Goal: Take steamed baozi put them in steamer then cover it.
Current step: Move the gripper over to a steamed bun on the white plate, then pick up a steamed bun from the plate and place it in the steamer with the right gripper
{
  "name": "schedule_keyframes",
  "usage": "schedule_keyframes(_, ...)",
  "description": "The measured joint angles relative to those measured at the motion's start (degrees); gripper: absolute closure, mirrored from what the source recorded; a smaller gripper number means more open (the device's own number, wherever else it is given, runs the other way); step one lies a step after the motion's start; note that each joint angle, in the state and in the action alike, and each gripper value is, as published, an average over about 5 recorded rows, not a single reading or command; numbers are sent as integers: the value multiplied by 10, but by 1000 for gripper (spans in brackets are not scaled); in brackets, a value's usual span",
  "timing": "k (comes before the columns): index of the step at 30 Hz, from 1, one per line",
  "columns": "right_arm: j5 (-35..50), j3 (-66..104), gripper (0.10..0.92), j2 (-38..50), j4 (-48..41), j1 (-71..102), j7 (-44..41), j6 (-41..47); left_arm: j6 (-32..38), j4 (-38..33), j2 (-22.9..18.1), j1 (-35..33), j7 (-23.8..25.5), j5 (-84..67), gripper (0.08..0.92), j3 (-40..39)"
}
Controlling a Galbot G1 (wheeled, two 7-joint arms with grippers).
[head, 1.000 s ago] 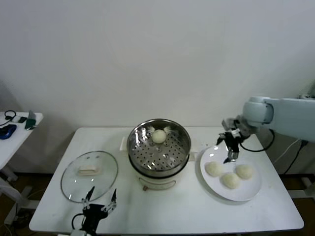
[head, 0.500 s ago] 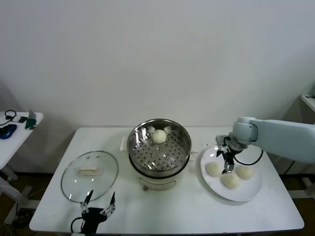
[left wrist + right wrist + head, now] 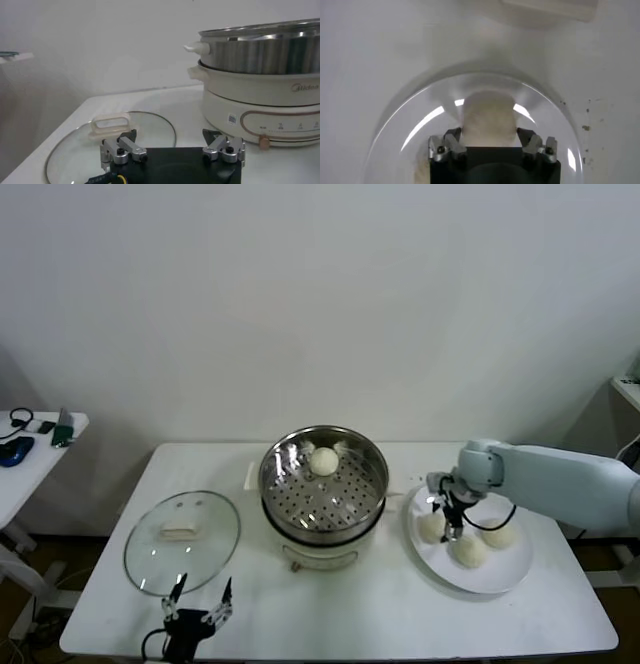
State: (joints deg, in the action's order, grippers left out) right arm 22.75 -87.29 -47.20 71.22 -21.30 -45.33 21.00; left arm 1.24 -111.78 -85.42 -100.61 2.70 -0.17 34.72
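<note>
Since a second ago our right gripper [image 3: 446,521] has swung in from the plate's [image 3: 505,576] far rim and dropped onto the bun [image 3: 433,527] at its 9 o'clock. Nearest us, our left gripper [image 3: 198,605] hangs parked and spread before the lid [image 3: 181,541]. On the plate, the wrist view shows our fingers [image 3: 451,141] astride that bun, touching it; a firm clench we cannot tell. Its underside is hidden. Beyond, at 10 o'clock, the steamer [image 3: 323,479] holds one bun [image 3: 323,461].

Head overview; wrist views seemingly close.
</note>
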Motion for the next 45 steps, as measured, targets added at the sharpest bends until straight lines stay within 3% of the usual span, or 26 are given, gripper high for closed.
schedule_keyframes(10, 24, -13, 313, 15, 23, -44, -15, -12, 1, -9, 1, -6, -3, 8, 177, -5)
schedule_keyframes(22, 138, -110, 313, -1, 86, -295, -80, -42, 3, -19, 2, -10, -3, 10, 177, -8)
schedule_keyframes(33, 258, -98, 310, -125, 114, -389, -71, -13, 3, -31, 6, -9, -2, 8, 177, -12)
schedule_keyframes(45, 268, -98, 307, -294, 35, -305, -32, 9, 1, -39, 7, -13, -1, -3, 177, -2)
